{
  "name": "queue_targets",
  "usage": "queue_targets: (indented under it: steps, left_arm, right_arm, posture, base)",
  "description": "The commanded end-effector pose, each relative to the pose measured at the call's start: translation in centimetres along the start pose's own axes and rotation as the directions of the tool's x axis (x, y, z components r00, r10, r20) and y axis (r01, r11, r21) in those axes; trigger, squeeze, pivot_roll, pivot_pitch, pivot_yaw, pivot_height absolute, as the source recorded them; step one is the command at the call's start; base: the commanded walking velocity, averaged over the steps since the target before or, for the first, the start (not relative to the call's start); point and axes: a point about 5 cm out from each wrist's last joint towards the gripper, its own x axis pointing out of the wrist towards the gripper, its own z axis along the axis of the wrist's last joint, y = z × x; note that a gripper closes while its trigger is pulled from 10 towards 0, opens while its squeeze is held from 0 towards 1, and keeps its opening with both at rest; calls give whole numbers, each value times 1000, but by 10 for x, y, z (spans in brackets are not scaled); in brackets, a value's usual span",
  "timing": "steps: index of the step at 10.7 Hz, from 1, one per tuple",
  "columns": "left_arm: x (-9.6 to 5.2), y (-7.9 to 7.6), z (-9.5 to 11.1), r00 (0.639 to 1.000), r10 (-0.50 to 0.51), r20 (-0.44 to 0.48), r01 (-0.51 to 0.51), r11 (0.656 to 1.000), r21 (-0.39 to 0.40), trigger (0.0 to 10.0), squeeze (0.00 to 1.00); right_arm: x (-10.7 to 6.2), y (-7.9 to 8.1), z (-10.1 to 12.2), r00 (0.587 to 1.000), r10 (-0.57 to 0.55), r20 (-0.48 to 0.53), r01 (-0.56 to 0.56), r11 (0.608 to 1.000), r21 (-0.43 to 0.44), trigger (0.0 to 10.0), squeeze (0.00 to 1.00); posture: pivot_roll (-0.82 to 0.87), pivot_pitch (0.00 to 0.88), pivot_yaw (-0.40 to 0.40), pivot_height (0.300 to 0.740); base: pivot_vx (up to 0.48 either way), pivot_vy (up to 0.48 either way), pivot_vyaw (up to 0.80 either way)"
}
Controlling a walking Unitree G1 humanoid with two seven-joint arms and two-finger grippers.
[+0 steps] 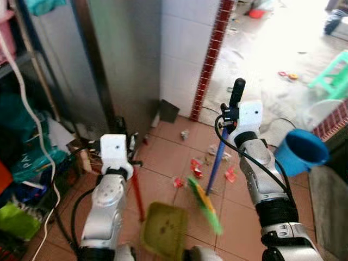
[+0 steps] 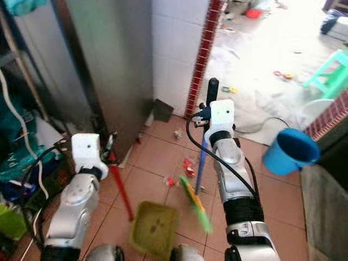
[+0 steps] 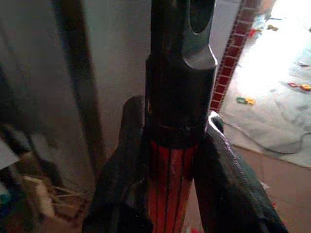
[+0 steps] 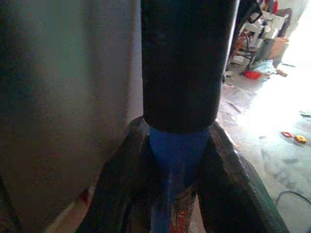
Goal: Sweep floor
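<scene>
My right gripper (image 1: 225,120) is shut on the blue broom handle (image 1: 219,155) just below its black grip (image 4: 182,63). The broom's green and yellow head (image 1: 204,205) is blurred above the tiled floor. My left gripper (image 1: 132,157) is shut on the red handle (image 1: 137,193) of the yellow-green dustpan (image 1: 165,229), which sits on the tiles near my feet. Red and white litter scraps (image 1: 196,167) lie on the floor just beyond the broom head, with another scrap (image 1: 184,134) nearer the wall. In the left wrist view the fingers (image 3: 221,184) clamp the red handle (image 3: 170,189) under its black cap.
A steel cabinet (image 1: 117,60) and a white tiled wall with a red brick edge (image 1: 209,60) stand ahead. A blue bucket (image 1: 300,152) sits on the right by a brick ledge. Clutter and a white hose (image 1: 32,125) fill the left. A green stool (image 1: 331,76) stands outside.
</scene>
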Motion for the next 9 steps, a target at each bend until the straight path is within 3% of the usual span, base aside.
queue_targets:
  steps: [1,4,5,7,9]
  left_arm:
    - [5,-9,7,1000,-8,25,9,1000,-27,10000,0]
    - [6,-22,2,996,-86,14,86,996,-21,10000,0]
    - [9,-24,4,996,-91,9,91,995,-35,10000,0]
    - [14,-21,8,990,-143,13,143,990,14,10000,0]
    - [19,-18,12,988,-153,21,153,988,17,10000,0]
  right_arm:
    - [3,-2,19,997,-13,79,14,1000,-5,10000,0]
    - [-13,-11,8,993,-93,72,93,996,9,10000,0]
    - [-11,-20,10,987,-142,78,141,990,19,10000,0]
    - [-6,-23,11,982,-167,92,166,986,14,10000,0]
    - [-11,-21,14,985,-140,101,142,990,-17,10000,0]
  posture:
    - [-106,0,-74,740]
    - [-134,0,38,740]
    - [-135,0,55,740]
    - [-130,0,99,740]
    - [-146,0,52,740]
  base:
    - [0,0,0]
    - [0,0,0]
    - [0,0,0]
    - [0,0,0]
    - [0,0,0]
